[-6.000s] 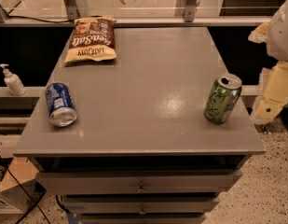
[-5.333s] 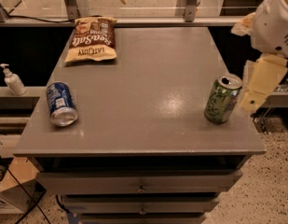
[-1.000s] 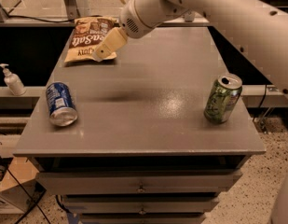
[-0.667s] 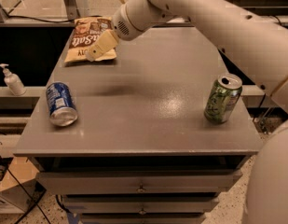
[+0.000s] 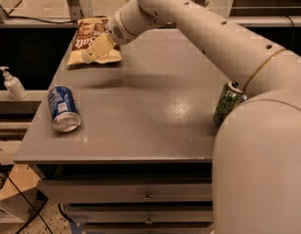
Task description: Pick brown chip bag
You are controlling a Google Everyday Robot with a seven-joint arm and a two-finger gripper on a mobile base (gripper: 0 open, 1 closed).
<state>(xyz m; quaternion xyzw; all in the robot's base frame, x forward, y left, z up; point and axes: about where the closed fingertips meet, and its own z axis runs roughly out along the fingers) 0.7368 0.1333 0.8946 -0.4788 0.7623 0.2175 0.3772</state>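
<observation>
Moved: the arm (image 5: pixel 203 28) has swung across from the table's 3 o'clock side to its 11 o'clock corner, and in the last second the claw (image 5: pixel 94 52) has dropped a little toward the bag's near end.
Chip bag: the brown chip bag (image 5: pixel 84 32) lies flat at the 11 o'clock corner of the table (image 5: pixel 140 116), cream band toward 6 o'clock.
Long axis: roughly 12 to 6 o'clock, the far end tipped slightly toward 1.
Claw: it sits over the near half of the bag, pointing out of the wrist toward 8 o'clock. I cannot tell whether it touches the bag, but it is wide open.
Key relation: the bag is directly under the claw and stretches away toward 12 o'clock, so I judge the coming move to be a short descent, not a reach sideways.
Edges: the bag's 9 o'clock side lies near the table's left edge, its far end near the back edge.
Open room: bare tabletop runs from 3 to 6 o'clock of the bag. The blue can (image 5: pixel 63 108) lies on its side well apart at 7 o'clock, and the green can (image 5: pixel 228 101) stands far off at 4 o'clock, partly hidden behind the arm.
Risk: crinkly foil may slide toward the left edge if pushed.
</observation>
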